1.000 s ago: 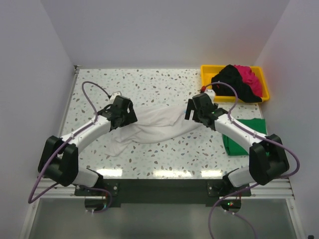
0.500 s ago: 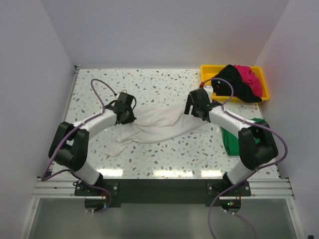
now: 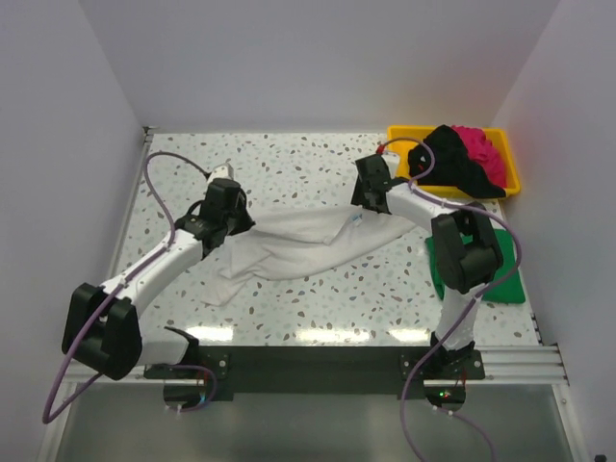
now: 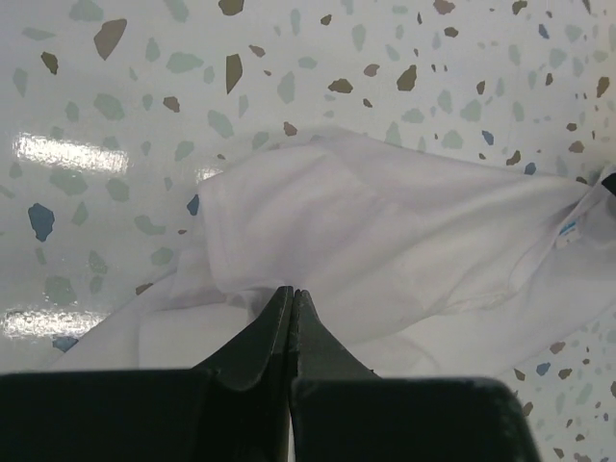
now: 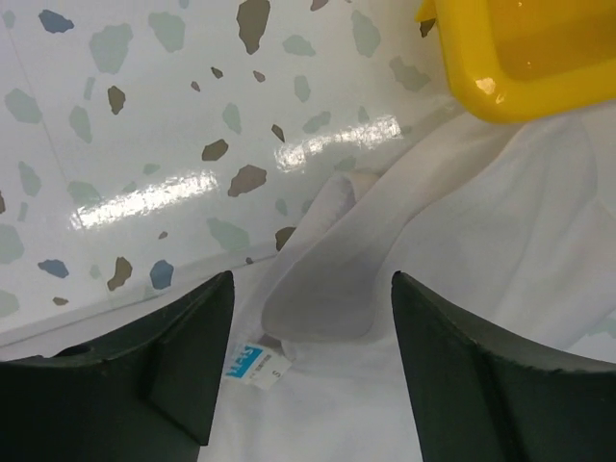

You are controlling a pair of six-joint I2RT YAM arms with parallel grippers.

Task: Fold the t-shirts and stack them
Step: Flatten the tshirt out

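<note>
Between the spread jaws of the right gripper (image 5: 313, 318) we note the white t-shirt (image 5: 327, 279) neck edge, ungripped; yellow tray (image 5: 520, 48) corner just beyond. Left gripper (image 4: 292, 294) is pinched tight on a shirt fold, speckled table (image 4: 144, 96) ahead.

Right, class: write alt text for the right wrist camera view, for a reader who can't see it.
The right gripper, jaws open, straddles a raised fold of the white t-shirt, with a small label beside it. The speckled table lies behind, and a corner of the yellow tray shows top right.
</note>
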